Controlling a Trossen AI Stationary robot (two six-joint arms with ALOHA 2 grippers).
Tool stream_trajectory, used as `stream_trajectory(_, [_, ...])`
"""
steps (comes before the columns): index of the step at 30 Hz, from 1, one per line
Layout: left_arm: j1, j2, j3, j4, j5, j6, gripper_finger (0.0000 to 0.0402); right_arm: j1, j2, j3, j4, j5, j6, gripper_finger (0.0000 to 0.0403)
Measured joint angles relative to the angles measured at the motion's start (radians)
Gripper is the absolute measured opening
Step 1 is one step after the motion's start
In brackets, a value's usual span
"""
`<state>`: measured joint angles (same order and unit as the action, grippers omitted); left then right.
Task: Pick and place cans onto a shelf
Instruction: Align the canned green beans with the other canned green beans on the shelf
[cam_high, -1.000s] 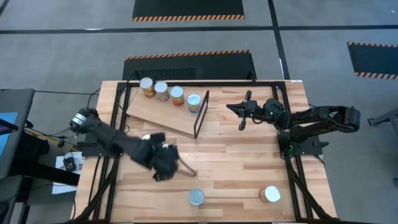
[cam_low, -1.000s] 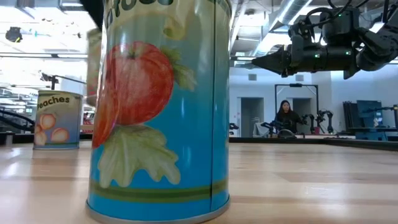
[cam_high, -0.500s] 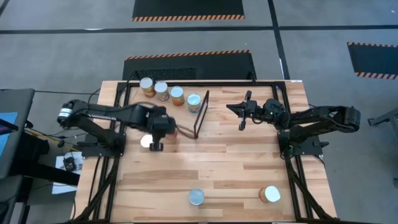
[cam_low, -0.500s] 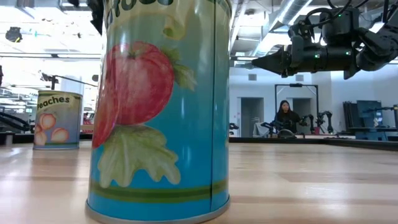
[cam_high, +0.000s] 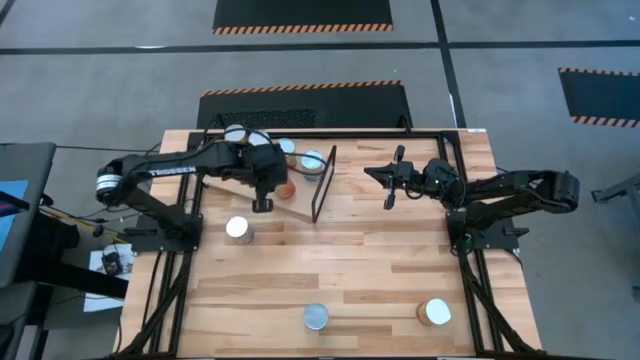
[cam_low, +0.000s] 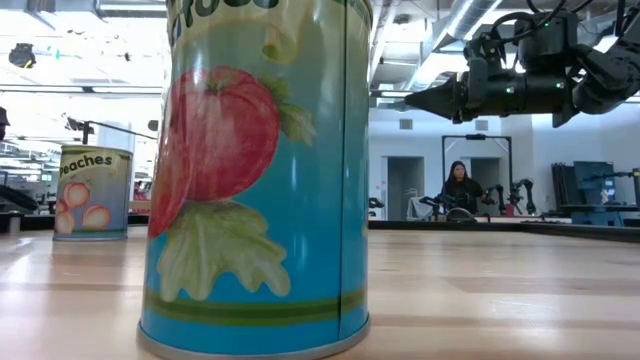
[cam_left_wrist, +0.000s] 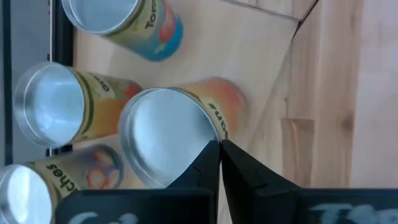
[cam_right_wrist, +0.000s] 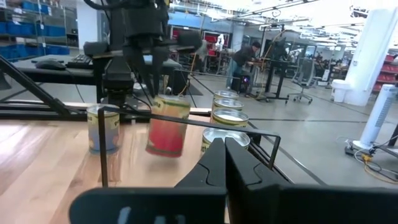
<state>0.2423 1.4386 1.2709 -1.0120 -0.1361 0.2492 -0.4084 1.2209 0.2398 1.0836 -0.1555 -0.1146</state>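
Three cans off the shelf, four on it.
Low in frame: tomato can (cam_high: 315, 317), peaches can (cam_high: 434, 313); left of centre, another (cam_high: 237, 228). Higher up, left gripper (cam_high: 263, 196) clenched over shelf (cam_high: 240, 178); right gripper (cam_high: 391, 180) clenched, idle, right of centre.

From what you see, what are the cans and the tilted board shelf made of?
The label-wrapped cylindrical cans look like tin-plated metal: mirror-bright ribbed lids, printed paper-like labels. The light tilted board shelf looks like unvarnished wood, with visible grain; its thin black frame seems painted metal.
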Motion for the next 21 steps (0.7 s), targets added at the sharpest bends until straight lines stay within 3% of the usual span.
stream_trajectory(21, [0.033, 0.07, 0.0, 0.023, -0.058, -0.003, 0.0, 0.0, 0.0, 0.0, -0.002, 0.003, 0.001, 0.0008])
